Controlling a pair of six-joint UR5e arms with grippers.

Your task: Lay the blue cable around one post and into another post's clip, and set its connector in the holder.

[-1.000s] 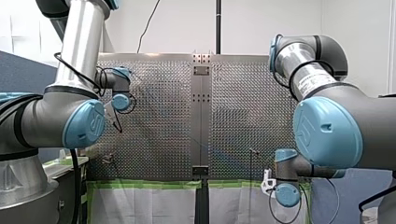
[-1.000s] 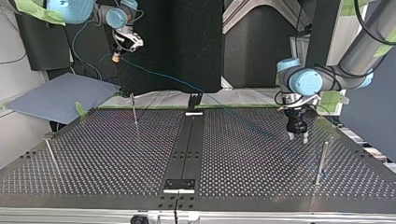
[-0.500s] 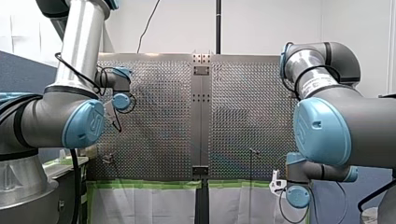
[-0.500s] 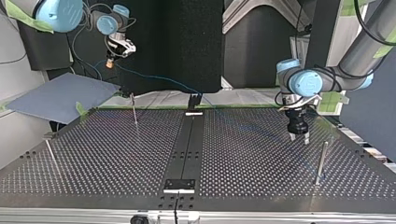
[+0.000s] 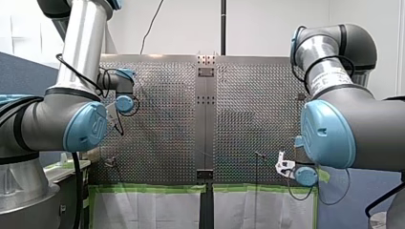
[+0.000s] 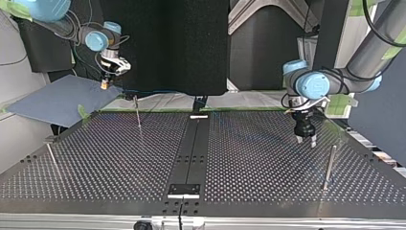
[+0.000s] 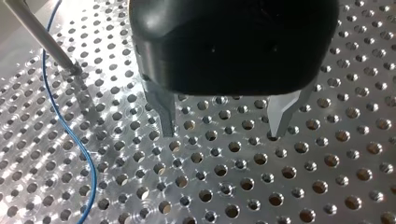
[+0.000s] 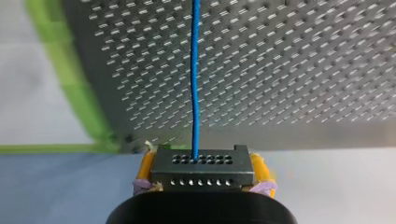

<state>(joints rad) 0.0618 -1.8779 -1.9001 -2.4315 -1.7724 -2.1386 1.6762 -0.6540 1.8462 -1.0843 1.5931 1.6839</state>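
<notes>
My right gripper (image 8: 201,164) is shut on the black connector (image 8: 201,173), with yellow pads (image 8: 145,168) on both its sides. From the connector the blue cable (image 8: 194,70) runs straight ahead over the perforated table (image 8: 289,60). In the top view my right gripper (image 6: 104,85) hangs beyond the table's far left corner, behind a thin post (image 6: 138,112). My left gripper (image 6: 306,140) hovers low over the table at that view's right, open and holding nothing. Its metal fingers (image 7: 167,119) stand apart above the holes, and the cable (image 7: 79,140) curves past a post (image 7: 42,37) beside them.
Two more posts stand at the top view's left (image 6: 52,160) and right (image 6: 329,167). A black rail (image 6: 191,148) runs down the table's middle, with a small bracket (image 6: 183,190) near the front edge. Green tape (image 8: 70,79) lines the table edge. A blue-grey sheet (image 6: 57,100) lies beyond the far left corner.
My right gripper has carried the connector leftward and lower in the top view, taking the cable with it. My left gripper has stayed where it was.
</notes>
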